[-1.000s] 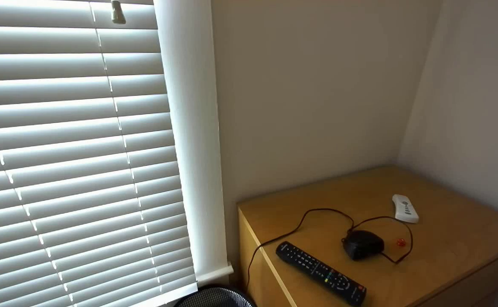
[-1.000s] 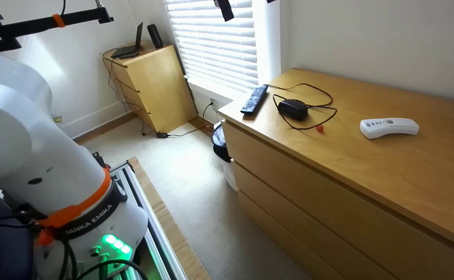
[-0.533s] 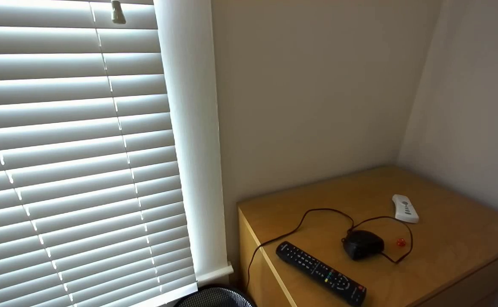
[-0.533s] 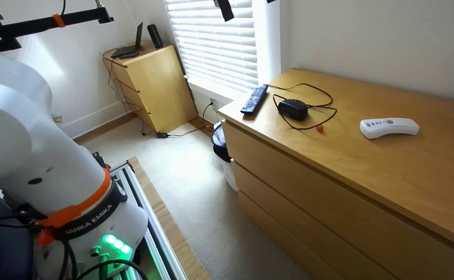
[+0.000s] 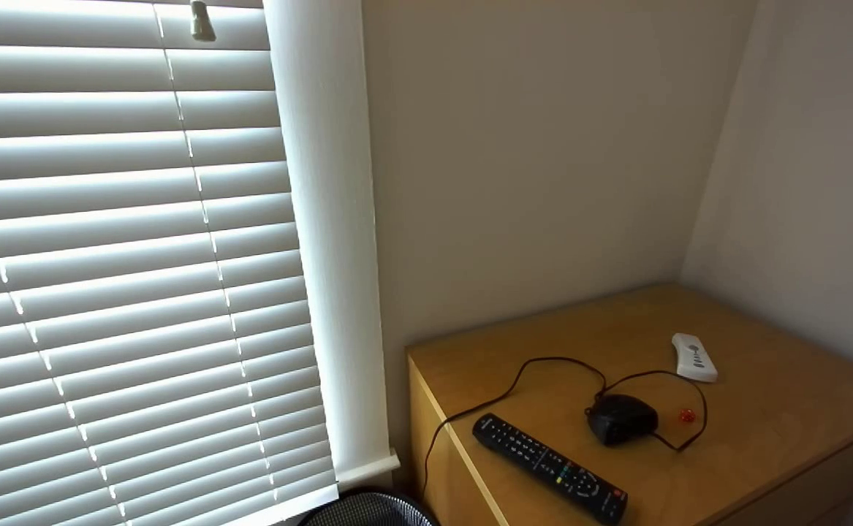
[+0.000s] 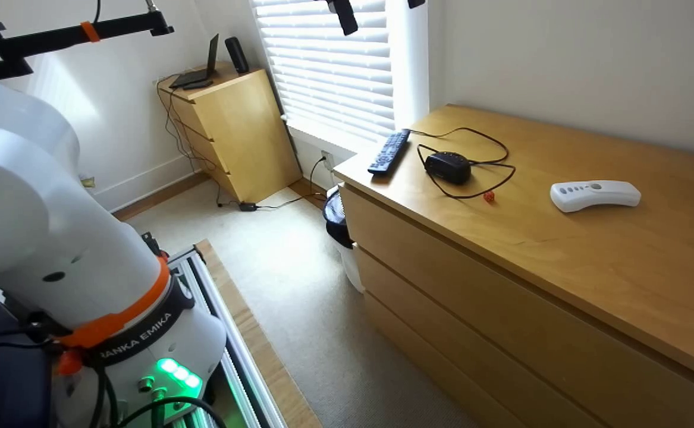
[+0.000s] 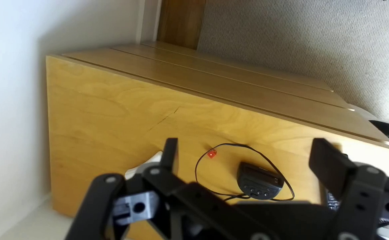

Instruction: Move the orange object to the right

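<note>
Orange object (image 7: pixel 212 153): a tiny red-orange piece, cube-like in the wrist view, resting on top of the dresser (image 6: pixel 567 255); in an exterior view we find it between the black corded device (image 6: pixel 449 167) and the white device (image 6: pixel 595 195), nearer the former.
Gripper (image 7: pixel 243 155): its fingers (image 7: pixel 170 156) stand spread wide, and we see nothing held between them; they hang above the dresser, well apart from its top, with the orange object and the black corded device visible through the gap. At the upper edge of an exterior view we also see dark finger ends.
Cord (image 7: pixel 234 144): looped loosely around the black corded device; in the wrist view it crosses a corner of the orange object, though we cannot tell whether the two touch.
White device: buttons on its upper face, as we see in both exterior views; in the wrist view a finger partly hides it.
Black remote control (image 5: pixel 550 467): lying near the dresser's end, on the side of the black corded device away from the orange object.
Robot arm (image 6: pixel 103 238): white with an orange band; we note green lights (image 6: pixel 181 373) lit at its base.
Window blinds (image 5: pixel 126 277): beside the dresser, bright between the slats.
Far chest of drawers (image 6: pixel 242 137): in an exterior view, bearing a laptop (image 6: pixel 193 78).
</note>
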`<state>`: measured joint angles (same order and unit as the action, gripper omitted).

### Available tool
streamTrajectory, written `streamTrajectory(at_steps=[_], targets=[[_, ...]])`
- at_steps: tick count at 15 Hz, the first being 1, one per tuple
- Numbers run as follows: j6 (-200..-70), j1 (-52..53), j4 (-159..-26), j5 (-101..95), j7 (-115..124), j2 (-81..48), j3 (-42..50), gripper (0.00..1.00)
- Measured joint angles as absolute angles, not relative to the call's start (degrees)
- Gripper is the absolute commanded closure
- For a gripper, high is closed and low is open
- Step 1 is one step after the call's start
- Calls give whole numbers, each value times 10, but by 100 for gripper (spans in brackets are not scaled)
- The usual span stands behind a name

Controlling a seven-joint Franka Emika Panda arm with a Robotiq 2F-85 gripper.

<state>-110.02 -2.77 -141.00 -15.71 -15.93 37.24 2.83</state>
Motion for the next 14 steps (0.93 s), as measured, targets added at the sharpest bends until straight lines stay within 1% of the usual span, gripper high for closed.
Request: streamTrajectory(at_steps=[4,8,11,14], targets=[[-1131,-26,-1410,-145,-207,331,80,0],[-1199,-24,-1410,-122,-312,262,140,0],[-1258,-16,-1410,-80,-405,202,162,0],[-1317,-13,-1408,-65,-478,139,162,0]])
